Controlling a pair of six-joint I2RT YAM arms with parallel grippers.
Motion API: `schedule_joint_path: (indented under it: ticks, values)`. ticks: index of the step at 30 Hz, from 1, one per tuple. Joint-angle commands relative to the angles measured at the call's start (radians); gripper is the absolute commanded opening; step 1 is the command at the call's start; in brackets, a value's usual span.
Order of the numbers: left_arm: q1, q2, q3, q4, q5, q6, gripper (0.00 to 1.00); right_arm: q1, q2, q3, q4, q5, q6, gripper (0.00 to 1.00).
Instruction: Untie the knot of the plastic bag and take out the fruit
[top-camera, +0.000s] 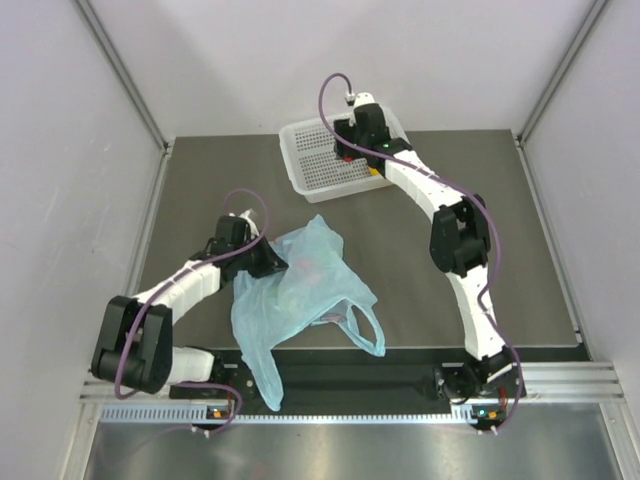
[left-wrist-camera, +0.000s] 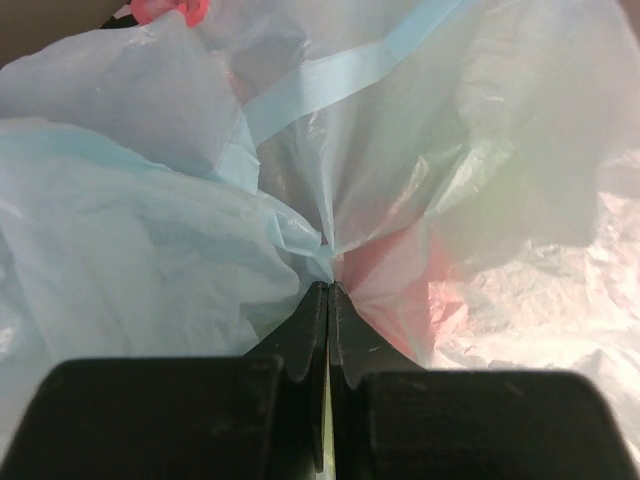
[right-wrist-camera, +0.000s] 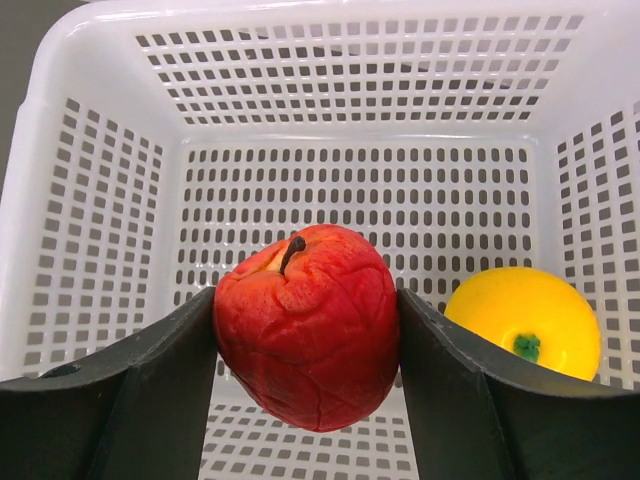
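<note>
The tabletop (top-camera: 480, 200) is a matte grey-brown sheet, closed in by plain white walls (top-camera: 350, 60) on three sides and edged with a ribbed aluminium rail (top-camera: 560, 375) along the side farthest from the white perforated plastic basket (top-camera: 310, 165). That basket sits at the far middle of the table, up against the back wall. The right arm (top-camera: 460, 240), white-shelled with black joints and a purple cable looped along it, stretches out over the basket and hides much of its right half from above. The right gripper (right-wrist-camera: 307, 310) hangs inside the basket walls, its black jaws spread and pressed against either flank of a wrinkled red fruit (right-wrist-camera: 310, 350) with a dark stem, held clear of the mesh floor. A smooth yellow fruit (right-wrist-camera: 525, 320) lies on the basket floor just to the right of it. Nearer than the basket, at mid-table, the thin, crinkly light-blue plastic bag (top-camera: 300, 290) lies slumped; one loop handle (top-camera: 365, 330) lies open on the table, and a long strip trails over the rail. The left gripper (left-wrist-camera: 328, 290) comes at the bag from its left, jaws pressed together and pinching a fold of its film. Red (left-wrist-camera: 400, 290) and green blurs of fruit show through the plastic.
</note>
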Motion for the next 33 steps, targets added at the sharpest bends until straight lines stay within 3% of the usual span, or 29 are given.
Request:
schedule_joint_path:
  ticks: [1, 2, 7, 10, 11, 15, 17, 21, 24, 30, 33]
  values:
    - [-0.006, -0.07, -0.012, 0.049, 0.024, -0.039, 0.0, -0.004, 0.006, 0.068, 0.007, 0.021, -0.011, 0.19]
    - [-0.006, -0.076, -0.011, 0.049, 0.026, -0.041, 0.0, -0.002, 0.006, 0.068, -0.004, 0.019, -0.014, 0.34]
    - [-0.006, -0.068, -0.012, 0.054, 0.024, -0.049, 0.0, -0.005, -0.043, 0.069, -0.024, 0.021, -0.04, 0.67]
    - [-0.005, -0.062, -0.018, 0.061, 0.015, -0.049, 0.0, -0.005, -0.083, 0.068, -0.041, 0.025, -0.063, 0.96]
    - [-0.005, -0.056, -0.018, 0.063, 0.013, -0.047, 0.0, -0.005, -0.097, 0.068, -0.045, 0.027, -0.074, 1.0]
    - [-0.005, -0.042, -0.02, 0.077, 0.019, -0.052, 0.0, -0.005, -0.194, -0.004, -0.067, 0.027, -0.086, 1.0]
    - [-0.005, -0.044, -0.021, 0.084, 0.019, -0.058, 0.0, -0.001, -0.316, -0.088, -0.044, 0.005, -0.077, 1.0]
    - [-0.005, -0.048, -0.011, 0.078, 0.027, -0.055, 0.0, 0.033, -0.633, -0.512, 0.079, -0.062, -0.068, 1.0]
    - [-0.005, -0.044, -0.008, 0.075, 0.032, -0.05, 0.0, 0.131, -0.908, -0.744, 0.083, -0.175, -0.08, 0.96]
    - [-0.005, -0.039, -0.002, 0.06, 0.027, -0.03, 0.0, 0.439, -1.215, -1.085, 0.066, -0.133, -0.083, 0.77]
    - [-0.005, -0.039, -0.006, 0.049, 0.013, -0.026, 0.0, 0.605, -1.278, -1.189, 0.076, -0.096, -0.02, 0.58]
